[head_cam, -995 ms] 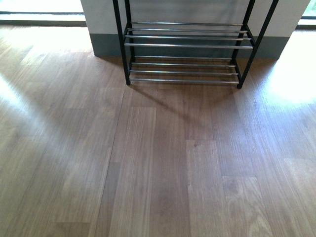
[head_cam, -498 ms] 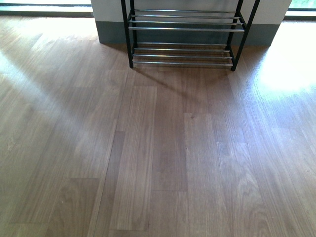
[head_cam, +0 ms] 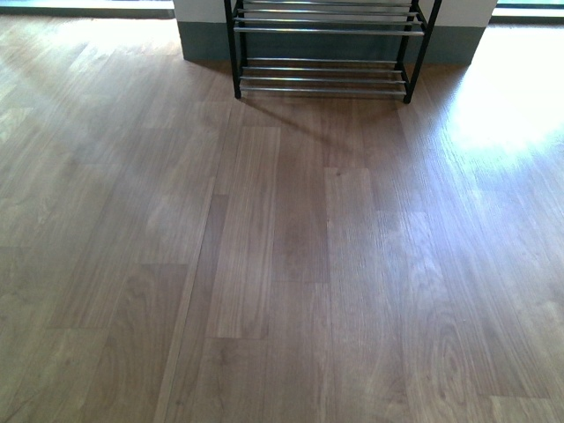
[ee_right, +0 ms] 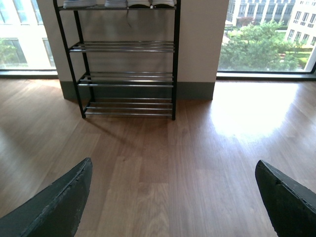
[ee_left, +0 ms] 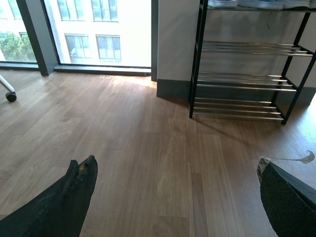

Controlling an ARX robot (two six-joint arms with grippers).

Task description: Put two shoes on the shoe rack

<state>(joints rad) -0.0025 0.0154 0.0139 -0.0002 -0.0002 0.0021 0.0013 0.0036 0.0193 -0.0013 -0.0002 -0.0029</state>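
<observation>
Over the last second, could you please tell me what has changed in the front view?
The shoe rack has slid up the picture and looks smaller, with more bare wooden floor in front of it: the view seems to be backing away from it. Nothing was taken hold of or let go. The rack's lower tiers remain bare, and neither claw shows in this view.

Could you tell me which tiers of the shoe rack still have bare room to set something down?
The three lower tiers of the shoe rack are bare between its black side posts. The top tier is crowded: white soles of shoes sit there. The wooden floor ahead is open.
</observation>
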